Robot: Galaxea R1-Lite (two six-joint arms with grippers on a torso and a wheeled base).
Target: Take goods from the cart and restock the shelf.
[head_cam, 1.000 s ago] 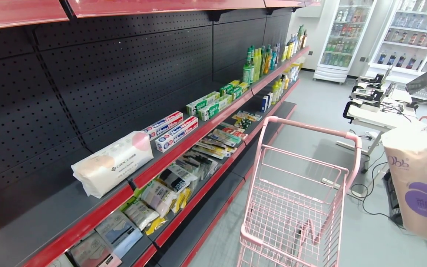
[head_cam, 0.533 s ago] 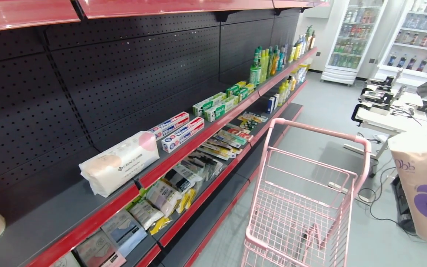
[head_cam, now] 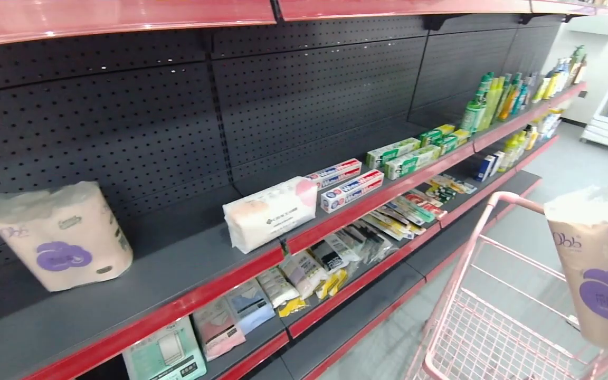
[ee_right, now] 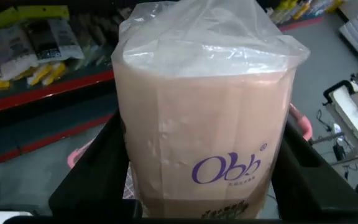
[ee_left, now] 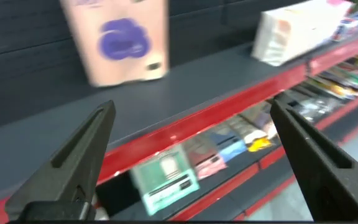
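A pink-and-purple toilet paper pack (head_cam: 597,274) hangs over the pink cart (head_cam: 473,295) at the right. My right gripper (ee_right: 204,158) is shut on this pack (ee_right: 204,124), one finger on each side. A second pack of the same kind (head_cam: 58,237) stands upright on the grey shelf board (head_cam: 177,274) at the left. My left gripper (ee_left: 191,109) is open with nothing between its fingers, in front of the shelf's red edge (ee_left: 185,127) and below that standing pack (ee_left: 120,40).
A white tissue pack (head_cam: 269,211) lies on the same board, with toothpaste boxes (head_cam: 351,190) and green boxes (head_cam: 407,155) beyond it. Bottles (head_cam: 488,100) stand at the far end. The lower shelf (head_cam: 335,301) holds several small packets. Bare board lies between the standing pack and the tissue pack.
The head camera has swung left along the shelf, bringing the standing toilet paper pack fully into view. The held pack stays at the picture's right edge.
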